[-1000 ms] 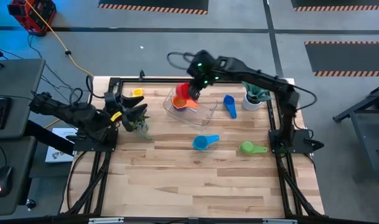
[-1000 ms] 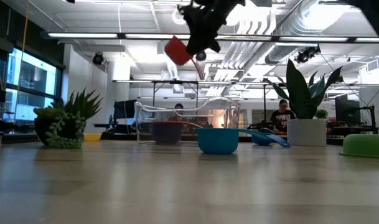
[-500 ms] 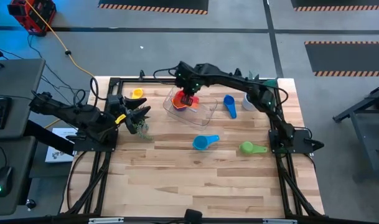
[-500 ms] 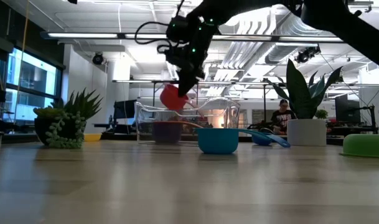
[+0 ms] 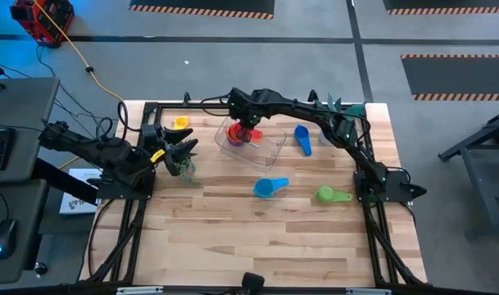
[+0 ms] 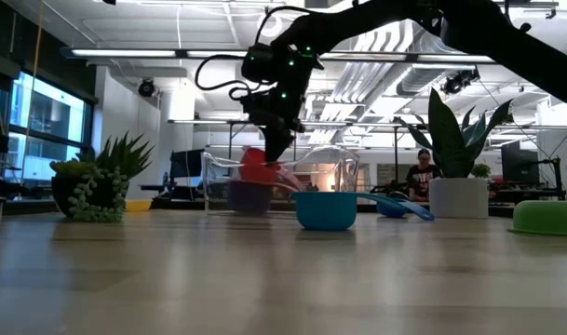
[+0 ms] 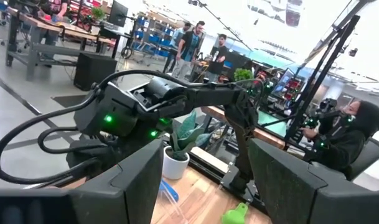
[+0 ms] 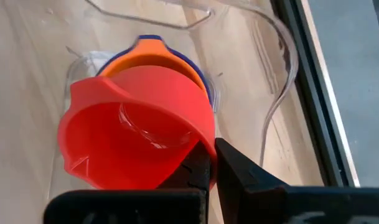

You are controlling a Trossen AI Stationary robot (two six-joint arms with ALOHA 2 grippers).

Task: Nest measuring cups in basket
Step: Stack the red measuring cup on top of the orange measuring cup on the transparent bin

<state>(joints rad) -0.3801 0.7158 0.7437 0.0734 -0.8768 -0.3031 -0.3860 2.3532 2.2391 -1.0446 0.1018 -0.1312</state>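
My right gripper [image 5: 247,124] is shut on a red measuring cup [image 8: 136,137] and holds it inside the clear basket [image 5: 269,147]. Under the red cup, an orange cup [image 8: 155,59] sits nested in a dark blue one [image 8: 149,40] on the basket's floor. Whether the red cup touches them I cannot tell. A blue cup [image 5: 301,138], a light blue cup [image 5: 269,188], a green cup [image 5: 331,195] and a yellow cup [image 5: 179,123] lie on the table outside the basket. My left gripper [image 5: 182,149] waits open at the table's left edge. My right gripper has the red cup at the near side of its bowl [image 8: 198,146]. The two shut fingers [image 8: 236,165] hide the place of contact. They come slanting down from above. The cup hangs below them, mouth tilted toward the camera, low between the basket's walls [image 6: 257,166].
A small green plant [image 5: 183,165] stands beside my left gripper. A white pot with a plant [image 5: 335,129] is at the far right. People stand in the room behind the table. Bare wood fills the near half of the table [image 5: 257,238].
My right gripper has come down with the red cup from well above the basket to inside it, drifting a little toward the table's left and tipping further downward. It has stayed shut on the cup throughout.
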